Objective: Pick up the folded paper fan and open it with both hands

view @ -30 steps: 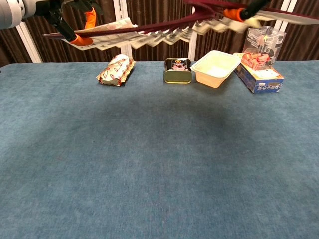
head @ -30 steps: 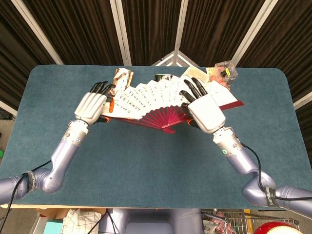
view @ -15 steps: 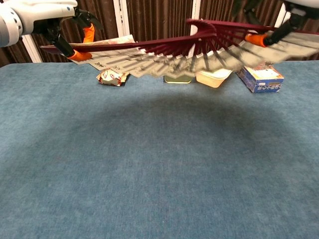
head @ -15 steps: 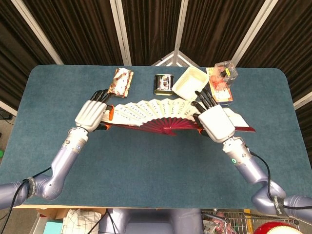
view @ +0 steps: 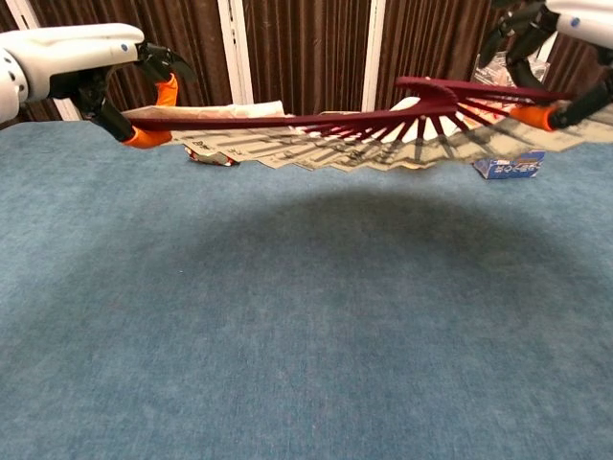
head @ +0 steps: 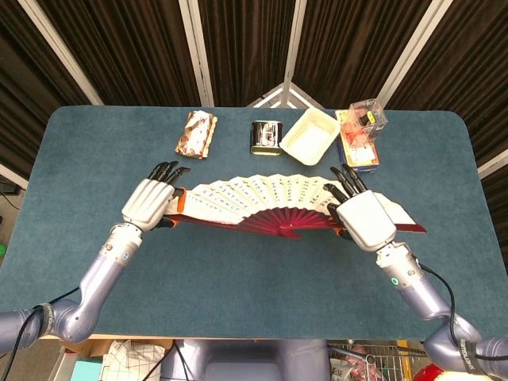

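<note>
The left robot hand (head: 148,202) and right robot hand (head: 365,221) each grip one end of the paper fan (head: 262,202), spread wide open and held above the tabletop (head: 238,278).

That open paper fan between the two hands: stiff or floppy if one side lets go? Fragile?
Likely floppy: the fan is thin pleated paper on slim red ribs, held only at its ends by the left hand and right hand. Released, that side would probably droop or fold back. Probably light, and the paper could tear under a hard pull.
</note>
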{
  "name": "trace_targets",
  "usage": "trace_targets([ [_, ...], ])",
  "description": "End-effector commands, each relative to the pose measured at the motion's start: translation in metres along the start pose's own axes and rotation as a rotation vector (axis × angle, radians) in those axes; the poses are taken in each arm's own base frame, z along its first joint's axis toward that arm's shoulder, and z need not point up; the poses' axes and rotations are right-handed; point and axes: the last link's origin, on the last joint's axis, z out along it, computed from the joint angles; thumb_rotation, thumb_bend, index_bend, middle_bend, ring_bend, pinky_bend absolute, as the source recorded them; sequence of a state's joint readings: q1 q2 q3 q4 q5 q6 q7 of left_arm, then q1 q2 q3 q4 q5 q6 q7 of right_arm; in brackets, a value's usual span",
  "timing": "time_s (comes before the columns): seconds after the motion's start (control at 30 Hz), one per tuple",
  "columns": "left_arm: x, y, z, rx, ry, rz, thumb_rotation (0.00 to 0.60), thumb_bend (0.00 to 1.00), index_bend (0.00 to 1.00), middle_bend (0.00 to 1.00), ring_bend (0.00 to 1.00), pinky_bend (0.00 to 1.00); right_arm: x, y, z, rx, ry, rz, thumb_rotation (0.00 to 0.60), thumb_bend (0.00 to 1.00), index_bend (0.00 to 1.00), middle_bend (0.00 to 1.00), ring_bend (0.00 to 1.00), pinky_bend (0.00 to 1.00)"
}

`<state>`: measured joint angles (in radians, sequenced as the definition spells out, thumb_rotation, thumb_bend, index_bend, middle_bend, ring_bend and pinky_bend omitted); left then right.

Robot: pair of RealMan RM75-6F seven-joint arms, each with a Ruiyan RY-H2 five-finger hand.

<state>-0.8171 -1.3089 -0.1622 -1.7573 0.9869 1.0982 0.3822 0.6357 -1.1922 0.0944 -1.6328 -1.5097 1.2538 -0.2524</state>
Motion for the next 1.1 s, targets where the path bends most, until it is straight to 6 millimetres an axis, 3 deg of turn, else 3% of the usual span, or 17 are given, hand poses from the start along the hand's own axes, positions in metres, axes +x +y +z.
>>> trace_targets([
  [0.03, -0.004, 0.000, -0.004, 0.002, -0.005, -0.009, 0.600, 0.51, 0.70, 0.11, 0.00, 0.01, -0.003, 0.000, -0.006, -0.003, -0.010, 0.005, 0.600, 0.42, 0.77, 0.31, 0.02, 0.00],
  [0.33, -0.016, -0.003, -0.019, 0.011, -0.034, -0.020, 0.600, 0.50, 0.67, 0.11, 0.00, 0.01, -0.012, -0.006, -0.022, 0.005, -0.047, 0.015, 0.600, 0.42, 0.77, 0.31, 0.02, 0.00],
  [0.57, -0.020, -0.014, -0.035, 0.030, -0.072, -0.031, 0.600, 0.48, 0.63, 0.09, 0.00, 0.01, -0.021, -0.011, -0.039, 0.011, -0.134, 0.001, 0.600, 0.42, 0.64, 0.28, 0.00, 0.00],
  [0.67, -0.022, -0.020, -0.043, 0.043, -0.091, -0.048, 0.600, 0.47, 0.61, 0.07, 0.00, 0.01, -0.025, -0.015, -0.047, 0.009, -0.177, 0.003, 0.600, 0.42, 0.50, 0.21, 0.00, 0.00],
  [0.83, -0.026, -0.032, -0.061, 0.050, -0.138, -0.051, 0.600, 0.35, 0.48, 0.01, 0.00, 0.00, -0.033, -0.021, -0.065, 0.007, -0.275, -0.016, 0.600, 0.39, 0.07, 0.03, 0.00, 0.00],
  [0.9, -0.027, -0.037, -0.068, 0.053, -0.160, -0.050, 0.600, 0.29, 0.43, 0.00, 0.00, 0.00, -0.034, -0.023, -0.072, 0.007, -0.310, -0.031, 0.600, 0.34, 0.00, 0.00, 0.00, 0.00],
  [0.97, -0.026, -0.042, -0.074, 0.058, -0.172, -0.058, 0.600, 0.21, 0.37, 0.00, 0.00, 0.00, -0.034, -0.027, -0.077, 0.008, -0.330, -0.044, 0.600, 0.29, 0.00, 0.00, 0.00, 0.00],
  [1.1, -0.021, -0.050, -0.085, 0.065, -0.177, -0.081, 0.600, 0.17, 0.28, 0.00, 0.00, 0.00, -0.034, -0.036, -0.086, 0.009, -0.348, -0.050, 0.600, 0.26, 0.00, 0.00, 0.00, 0.00],
])
